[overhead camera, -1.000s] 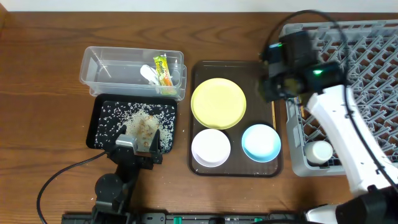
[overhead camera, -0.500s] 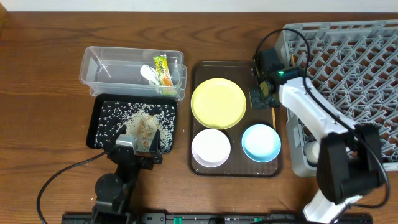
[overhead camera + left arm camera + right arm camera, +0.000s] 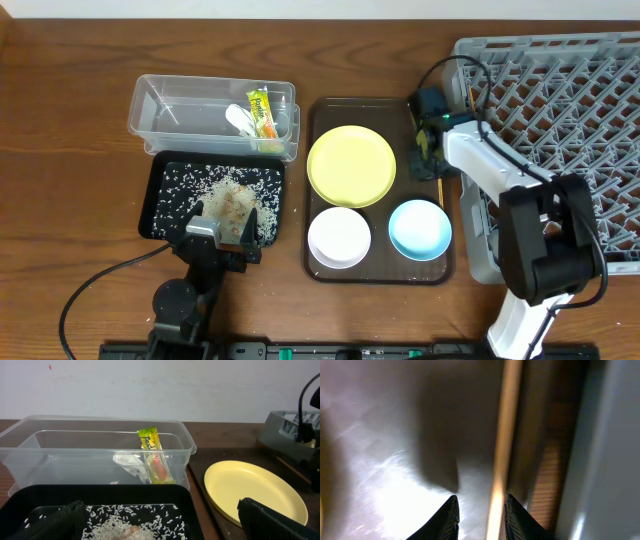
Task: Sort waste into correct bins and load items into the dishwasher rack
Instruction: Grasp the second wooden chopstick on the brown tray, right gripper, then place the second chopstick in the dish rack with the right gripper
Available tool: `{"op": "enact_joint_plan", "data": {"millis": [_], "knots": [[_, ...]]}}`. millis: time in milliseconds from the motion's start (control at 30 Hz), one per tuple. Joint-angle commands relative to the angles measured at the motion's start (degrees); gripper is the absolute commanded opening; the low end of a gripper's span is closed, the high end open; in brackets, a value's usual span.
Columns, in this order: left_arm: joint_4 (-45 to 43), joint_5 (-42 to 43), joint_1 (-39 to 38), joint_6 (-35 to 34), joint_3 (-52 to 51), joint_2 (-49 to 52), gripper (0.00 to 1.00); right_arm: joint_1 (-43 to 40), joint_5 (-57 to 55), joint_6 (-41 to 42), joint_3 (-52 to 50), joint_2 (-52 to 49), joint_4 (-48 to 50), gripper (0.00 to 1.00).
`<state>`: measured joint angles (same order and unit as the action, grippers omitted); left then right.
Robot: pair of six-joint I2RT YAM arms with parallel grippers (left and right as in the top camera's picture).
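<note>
Two arms are sitting at a brown wooden table (image 3: 60, 120) with visible grain, and a plain pale wall (image 3: 150, 385) is showing behind it in the left wrist view. The clear tub (image 3: 140, 105), thin transparent plastic with rounded corners, is standing at upper left and holding the glossy yellow-green-orange wrapper (image 3: 262, 113) beside the crumpled white scrap (image 3: 238, 119). Just below it the shallow black tray (image 3: 150, 215) is carrying scattered white rice (image 3: 190, 185) and a brownish lump (image 3: 232, 205). The left gripper (image 3: 162, 519) is hanging over the tray's near edge, fingers spread wide, nothing between them. At centre the smooth dark-brown serving tray (image 3: 325, 115) is bearing the round yellow-green plate (image 3: 351, 166), the white bowl (image 3: 339, 237) and the light-blue bowl (image 3: 419, 229), all matte and circular. The grey lattice rack (image 3: 560, 90) with upright pegs is filling the right side. The right gripper (image 3: 425, 160) is reaching down at the serving tray's right edge; in its wrist view the dark fingertips are standing partly apart, straddling a thin pale wooden chopstick (image 3: 505, 435) that is lying along that edge, with a gap showing on one side, so not clamped. Only one chopstick is showing clearly.
</note>
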<state>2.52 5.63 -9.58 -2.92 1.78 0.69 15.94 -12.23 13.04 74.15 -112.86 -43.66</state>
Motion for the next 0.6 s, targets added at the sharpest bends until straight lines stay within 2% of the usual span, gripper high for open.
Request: {"op": "enact_joint_plan", "data": {"millis": [0, 267, 567], "knots": [[0.83, 0.37, 0.26, 0.52, -1.55, -0.46, 0.98, -1.97, -0.2, 1.77, -2.05, 0.22, 1.14, 0.29], [0.83, 0.37, 0.26, 0.55, -1.55, -0.46, 0.98, -3.08, 6.08, 1.55, -6.23, 0.22, 4.15, 0.02], [0.83, 0.37, 0.26, 0.55, -1.55, -0.46, 0.98, -3.19, 13.0, -1.55, 0.42, 5.09, 1.29, 0.01]]}}
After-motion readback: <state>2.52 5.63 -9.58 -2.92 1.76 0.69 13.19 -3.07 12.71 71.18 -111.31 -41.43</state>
